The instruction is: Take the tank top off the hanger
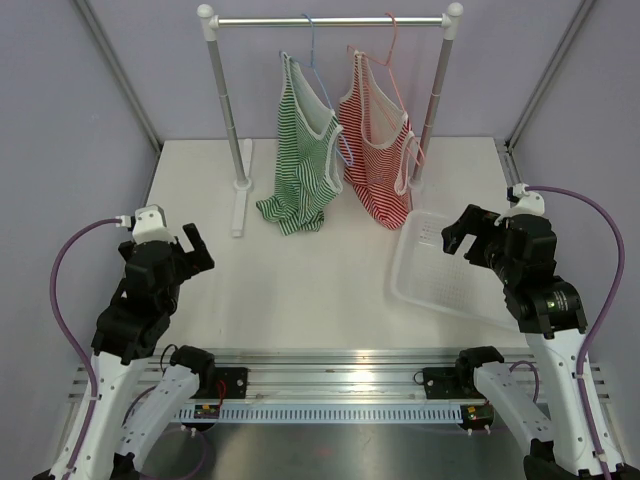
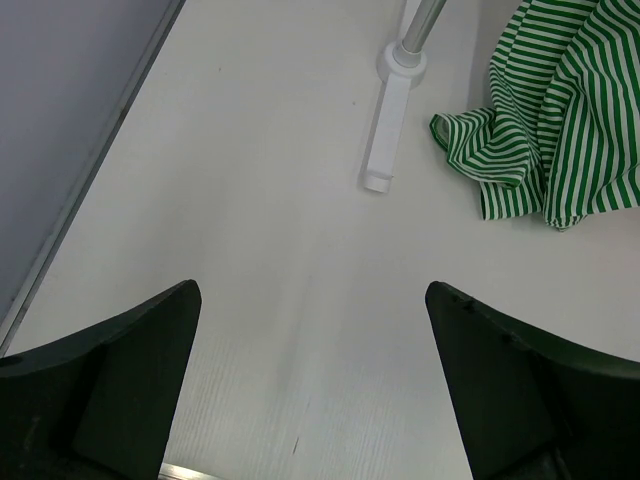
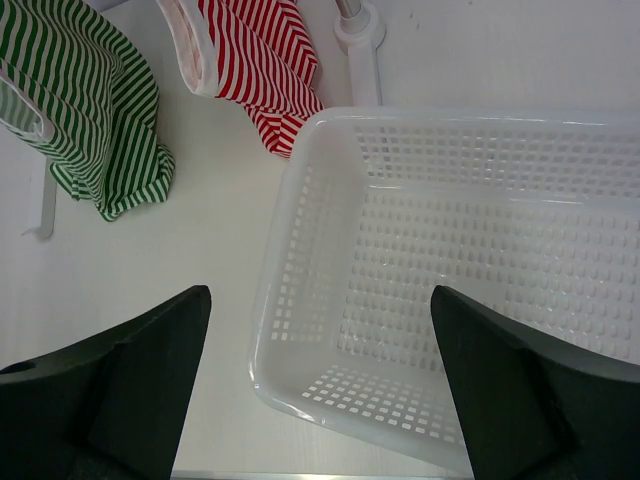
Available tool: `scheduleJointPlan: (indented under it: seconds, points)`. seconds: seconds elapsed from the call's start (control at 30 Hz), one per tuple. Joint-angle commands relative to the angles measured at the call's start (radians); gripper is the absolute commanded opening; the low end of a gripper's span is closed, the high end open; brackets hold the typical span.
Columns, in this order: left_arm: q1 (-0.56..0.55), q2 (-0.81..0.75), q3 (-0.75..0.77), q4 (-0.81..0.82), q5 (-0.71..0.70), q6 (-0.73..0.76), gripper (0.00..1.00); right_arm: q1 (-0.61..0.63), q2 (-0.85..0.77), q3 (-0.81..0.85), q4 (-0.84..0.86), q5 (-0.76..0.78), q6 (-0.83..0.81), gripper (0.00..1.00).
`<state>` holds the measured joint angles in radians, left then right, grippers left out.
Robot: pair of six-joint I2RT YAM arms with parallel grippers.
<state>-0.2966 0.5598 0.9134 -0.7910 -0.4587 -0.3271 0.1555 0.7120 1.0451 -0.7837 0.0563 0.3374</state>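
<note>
I hold both black jaws wide and empty, staged before green-striped tank top (image 1: pixel 300 170) and red-striped tank top (image 1: pixel 376 165), hung for removal.

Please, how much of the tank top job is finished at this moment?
Nothing looks done: the green tank top and the red tank top both hang on hangers from the rail. Nothing is in hand: left hand and right hand are open, empty, away from them. All the removal is left.
</note>
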Motion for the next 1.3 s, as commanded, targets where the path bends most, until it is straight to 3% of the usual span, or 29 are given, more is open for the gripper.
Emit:
scheduleJointPlan:
  seconds: [0.0, 0.3, 0.57, 0.7, 0.9, 1.27]
  points:
    - [-0.003, 0.017, 0.018, 0.039, -0.025, -0.021, 0.99, 0.003, 0.004, 0.007, 0.029, 0.011, 0.011, 0.99]
    - [-0.006, 0.161, 0.195, 0.002, 0.113, -0.104, 0.99, 0.004, 0.015, -0.022, 0.060, -0.104, 0.074, 0.99]
    - [-0.101, 0.437, 0.560, -0.004, 0.271, -0.124, 0.99, 0.004, -0.016, -0.063, 0.072, -0.196, 0.117, 1.00]
    - [-0.192, 0.589, 0.758, 0.026, 0.265, -0.128, 0.99, 0.004, -0.025, -0.063, 0.040, -0.199, 0.107, 0.99]
    - [-0.246, 0.867, 1.040, 0.067, 0.255, -0.107, 0.99, 0.003, -0.075, -0.066, 0.011, -0.229, 0.114, 0.99]
    - [-0.266, 1.167, 1.200, 0.305, 0.201, -0.087, 0.99, 0.004, -0.125, -0.097, -0.065, -0.257, 0.089, 0.99]
